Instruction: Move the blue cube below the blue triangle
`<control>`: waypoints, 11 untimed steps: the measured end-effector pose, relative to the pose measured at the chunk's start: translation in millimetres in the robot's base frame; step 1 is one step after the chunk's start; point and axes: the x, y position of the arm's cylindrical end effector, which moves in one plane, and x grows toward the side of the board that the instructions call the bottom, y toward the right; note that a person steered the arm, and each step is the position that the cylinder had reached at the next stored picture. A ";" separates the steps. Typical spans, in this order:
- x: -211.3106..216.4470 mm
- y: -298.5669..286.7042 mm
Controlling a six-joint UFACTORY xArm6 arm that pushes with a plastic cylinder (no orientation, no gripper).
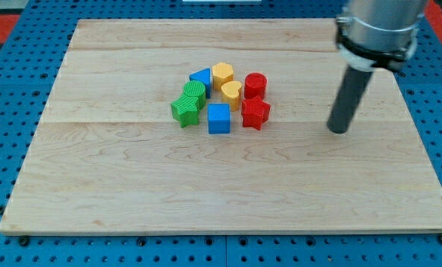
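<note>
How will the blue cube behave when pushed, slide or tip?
The blue cube sits flat and squat, so it probably slides rather than tips. An off-centre push may rotate it. My tip is far to the view's right, away from the clustered blocks.

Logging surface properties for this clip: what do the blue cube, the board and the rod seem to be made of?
Blue cube: likely plastic or painted wood; uniform matte colour, no grain showing. Board: light wood, visible grain and plank seams, smooth finish. My tip, at the view's right, apart from the blocks: dark matte rod, maybe rubber or plastic.
</note>
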 end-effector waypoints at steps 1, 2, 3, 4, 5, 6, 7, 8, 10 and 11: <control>39.0 -39.2; 20.9 -82.7; 4.4 -116.5; 14.9 -122.3; 19.7 -146.8; 19.4 -165.3; 18.5 -179.3; 15.7 -186.6; -13.5 -193.0; -30.7 -195.9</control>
